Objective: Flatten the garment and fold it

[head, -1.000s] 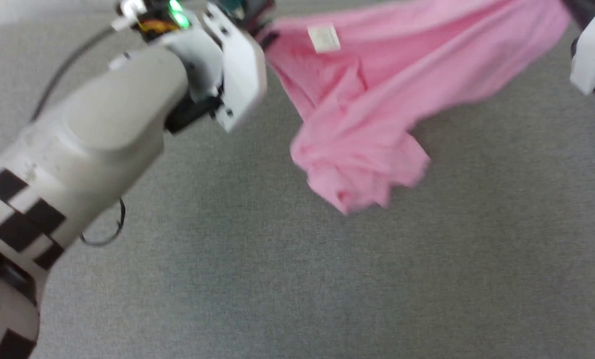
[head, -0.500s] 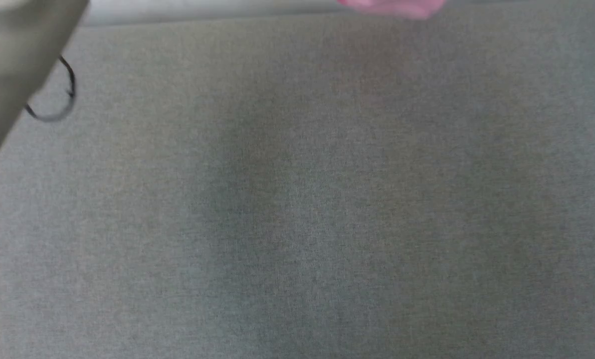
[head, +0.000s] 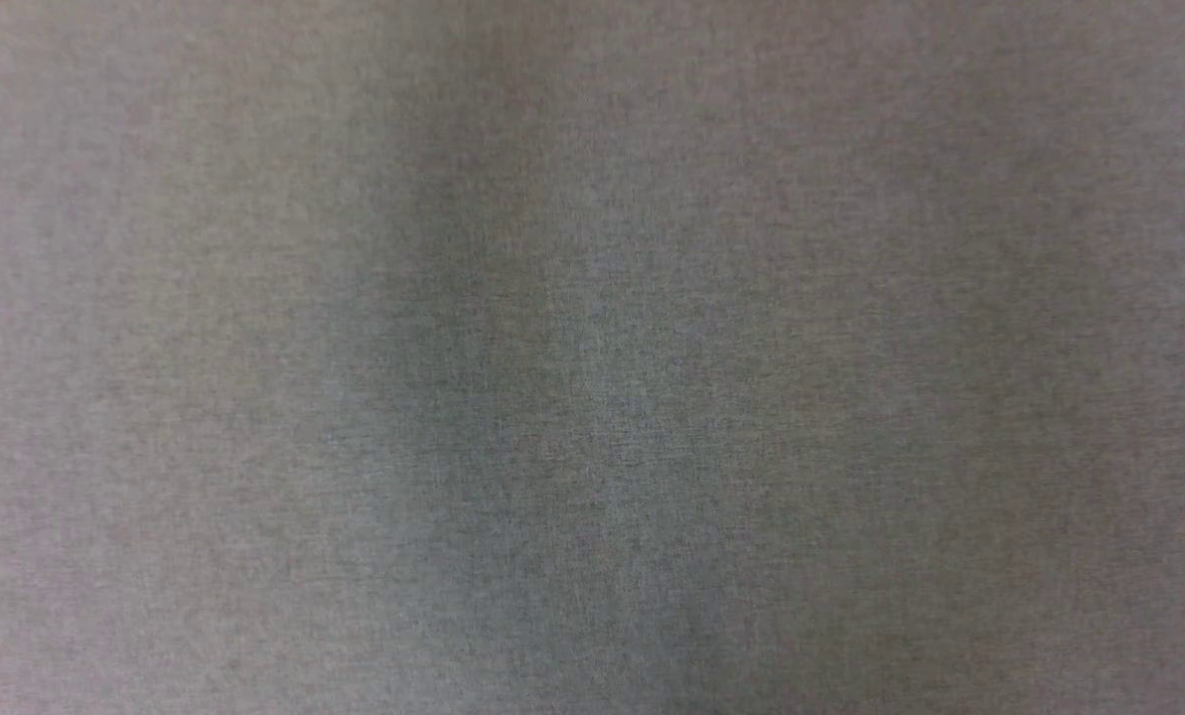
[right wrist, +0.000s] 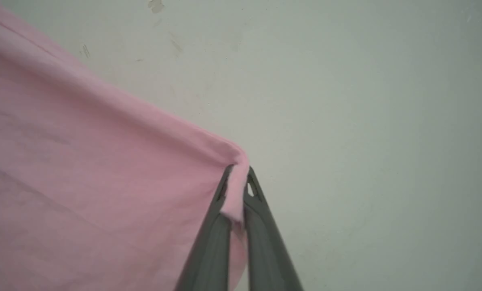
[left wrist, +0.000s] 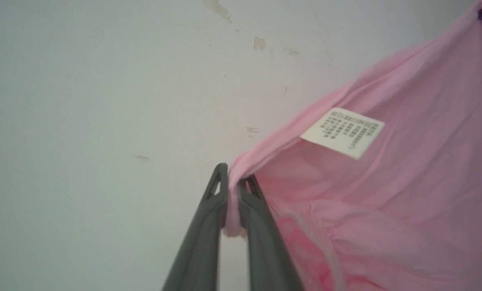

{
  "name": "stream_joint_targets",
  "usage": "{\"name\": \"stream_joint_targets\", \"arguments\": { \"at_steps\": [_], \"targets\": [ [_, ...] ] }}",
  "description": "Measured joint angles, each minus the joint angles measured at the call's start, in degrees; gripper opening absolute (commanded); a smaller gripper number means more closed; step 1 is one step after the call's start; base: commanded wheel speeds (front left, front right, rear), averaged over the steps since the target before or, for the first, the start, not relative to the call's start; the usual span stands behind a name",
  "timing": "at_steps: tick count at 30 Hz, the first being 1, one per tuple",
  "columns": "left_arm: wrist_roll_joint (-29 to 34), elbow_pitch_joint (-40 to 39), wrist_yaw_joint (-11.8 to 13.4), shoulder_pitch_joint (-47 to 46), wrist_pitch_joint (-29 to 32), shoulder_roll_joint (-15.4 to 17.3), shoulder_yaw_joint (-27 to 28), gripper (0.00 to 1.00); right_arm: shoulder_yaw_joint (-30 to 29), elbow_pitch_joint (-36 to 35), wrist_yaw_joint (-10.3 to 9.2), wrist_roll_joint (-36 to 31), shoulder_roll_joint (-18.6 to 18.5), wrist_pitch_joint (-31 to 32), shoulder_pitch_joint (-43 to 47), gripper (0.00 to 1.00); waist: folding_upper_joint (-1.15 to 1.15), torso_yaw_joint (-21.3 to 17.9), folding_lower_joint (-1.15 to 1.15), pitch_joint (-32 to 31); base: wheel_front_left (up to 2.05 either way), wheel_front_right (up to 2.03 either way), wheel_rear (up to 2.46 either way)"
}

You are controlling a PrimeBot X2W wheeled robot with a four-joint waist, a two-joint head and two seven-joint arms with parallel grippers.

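The light-pink garment point(left wrist: 386, 194) hangs in the air, stretched between both grippers in front of a pale wall. In the left wrist view my left gripper point(left wrist: 233, 178) is shut on one corner of its top edge, and a white printed label point(left wrist: 343, 131) shows on the cloth just past the fingers. In the right wrist view my right gripper point(right wrist: 236, 173) is shut on the other corner of the garment point(right wrist: 83, 182), which spreads away to the left of the fingers.
The head view looks down on a grey fabric surface point(head: 592, 397) with a soft shadow across its middle. Behind the cloth in both wrist views stands a pale wall point(left wrist: 103, 101) with a few chipped marks.
The head camera has swung, so the garment, the left forearm and the right wrist have slid out of its top edge, leaving grey fabric. Both grips look unchanged.
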Motion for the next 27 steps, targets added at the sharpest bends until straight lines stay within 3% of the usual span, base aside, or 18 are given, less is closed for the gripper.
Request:
{"name": "stream_joint_targets", "arguments": {
  "at_steps": [7,11,15,27],
  "targets": [
    [0.0,2.2,0.1,-1.1,-1.8,-0.1,1.2,0.0,-0.5,1.4,0.0,-1.3,2.0,-1.4,-1.8,0.0,0.0,0.4,0.01,2.8,0.0,0.0,0.0],
    [-0.7,2.1,-0.2,4.1,-2.5,0.0,1.8,0.0,0.3,-0.4,0.0,-1.9,2.5,-1.8,2.6,0.0,0.0,0.5,-0.02,1.7,0.0,0.0,0.0],
    [-1.3,-0.3,0.1,14.3,-2.6,0.9,2.8,0.0,0.1,-6.8,0.0,-2.2,2.5,-2.0,12.8,0.0,0.0,0.4,-0.02,-0.2,0.0,0.0,0.0],
    [2.5,-18.8,7.1,53.9,-2.7,5.7,8.5,0.0,0.6,-25.3,0.01,-2.3,-0.2,-2.0,49.2,0.0,0.0,0.4,-0.03,-8.9,0.0,0.0,0.0]
  ]
}}
